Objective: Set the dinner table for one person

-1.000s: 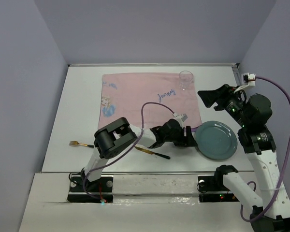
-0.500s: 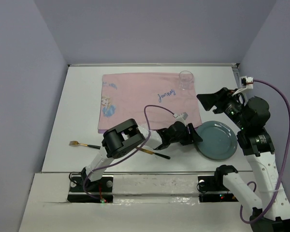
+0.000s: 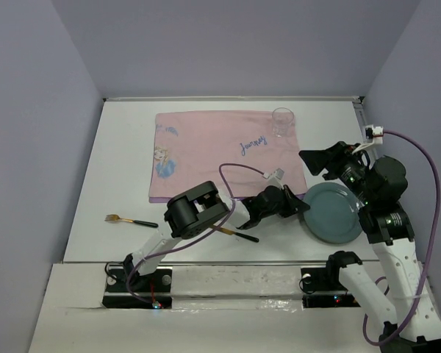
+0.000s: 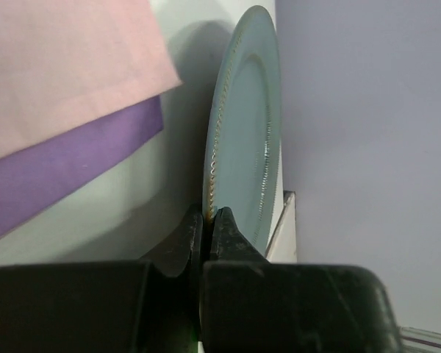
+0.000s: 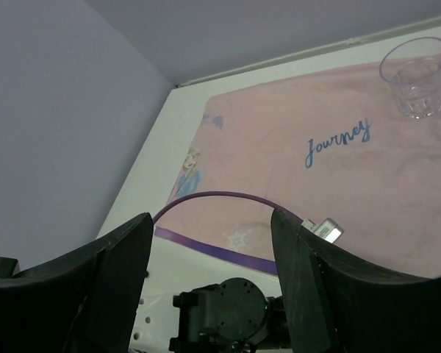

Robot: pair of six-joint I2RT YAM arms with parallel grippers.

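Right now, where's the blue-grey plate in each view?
Top external: plate right of centre, left claw on its left rim.
Left wrist: plate edge-on at centre, rim pinched at the bottom.
Right wrist: not in view.
Shared landmark: pink cloth, in all three.

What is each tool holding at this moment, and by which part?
The left tool pinches the plate by its rim, on the side nearest the pink cloth. The right tool is open and holds nothing.
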